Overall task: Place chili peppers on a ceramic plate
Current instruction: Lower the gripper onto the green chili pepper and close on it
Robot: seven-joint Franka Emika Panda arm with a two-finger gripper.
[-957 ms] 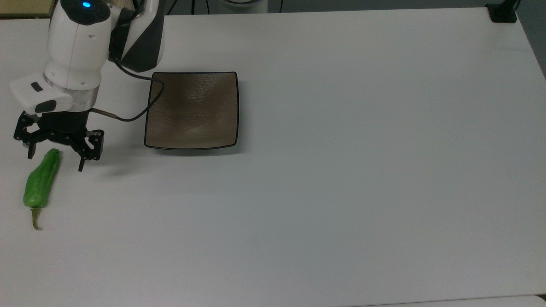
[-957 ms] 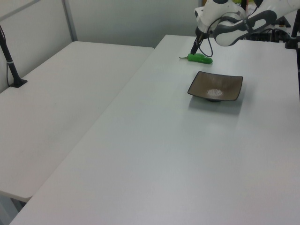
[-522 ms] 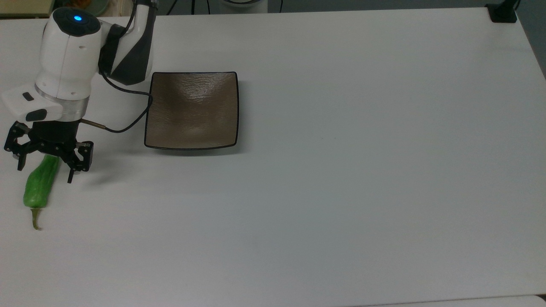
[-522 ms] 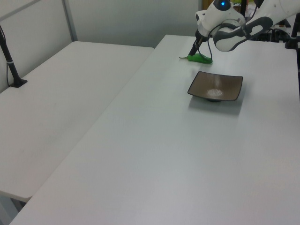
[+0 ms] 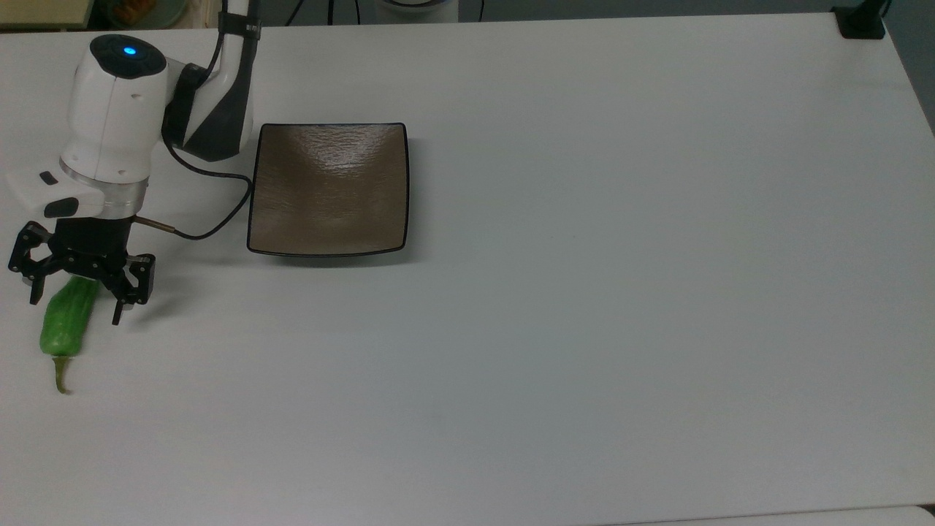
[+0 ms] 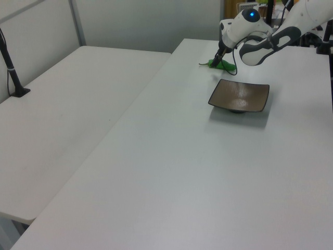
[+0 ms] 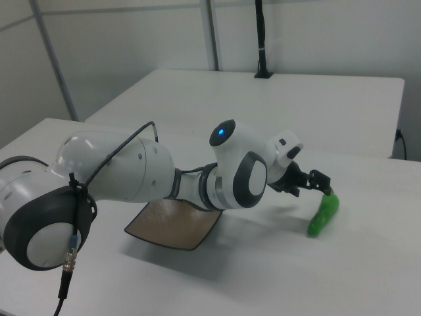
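Two black fingers of our gripper stand spread wide, one on each side of the blunt end of the green chili pepper, and they hold nothing yet. We judge the spread is there so the fingers can drop along the pepper's flanks and close across its narrow width rather than along its length. In the top view the gripper hangs just over the pepper's blunt tip, so the grasp looks aimed at that end, away from the thin stem.

The pepper lies flat on the white table, close to the top view's left edge, stem pointing to the bottom of that picture. The square brown ceramic plate sits bare, well apart from the pepper toward the top view's right. A black cable loops from the wrist toward the plate's rim; we would watch it during the carry. Otherwise nothing lies between pepper and plate.
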